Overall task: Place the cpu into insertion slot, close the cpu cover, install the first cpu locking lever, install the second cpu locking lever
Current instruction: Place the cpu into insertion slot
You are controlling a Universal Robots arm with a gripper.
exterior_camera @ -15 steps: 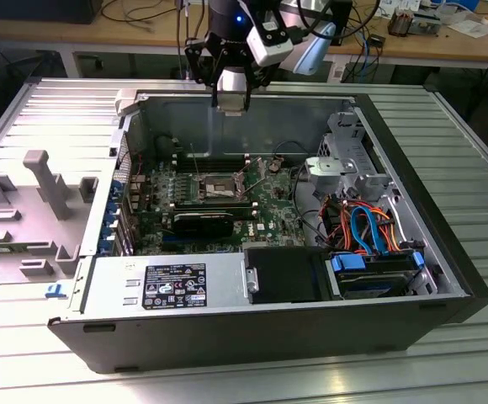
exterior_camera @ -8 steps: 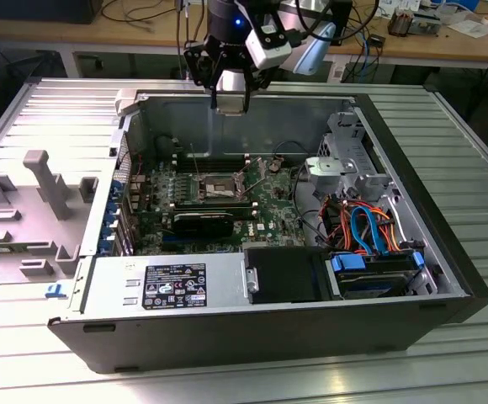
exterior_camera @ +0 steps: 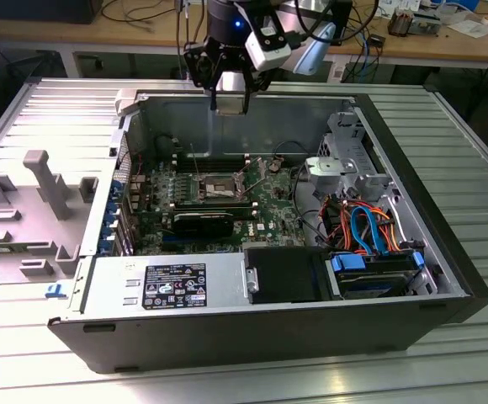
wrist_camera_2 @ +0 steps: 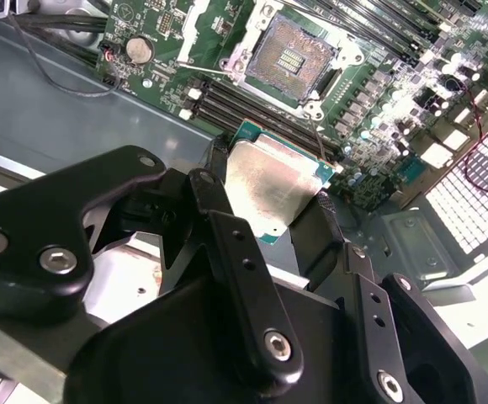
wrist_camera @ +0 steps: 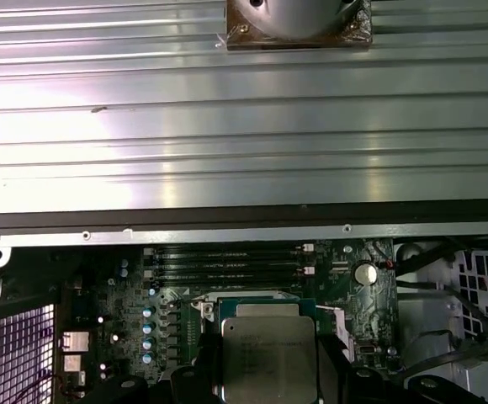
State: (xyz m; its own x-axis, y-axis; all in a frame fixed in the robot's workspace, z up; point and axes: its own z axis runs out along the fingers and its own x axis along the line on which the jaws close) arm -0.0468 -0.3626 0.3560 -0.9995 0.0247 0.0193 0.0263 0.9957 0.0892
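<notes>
- Second wrist view shows the gripper closed to the chip's width. Its black fingers pinch two opposite edges of the cpu, whose metal top faces the camera.
- In the exterior view, the gripper hangs high above the insertion slot.
- The slot's dark contact field lies uncovered, with the memory slots just beside it.
- The grip is on thin edges only, so a jolt could tilt the chip or let it slip.
- If the chip meets the insertion slot skewed or turned the wrong way, it would likely sit on the rim and bend contacts.
- A thin metal rod stands just beside the insertion slot and could catch a finger.
</notes>
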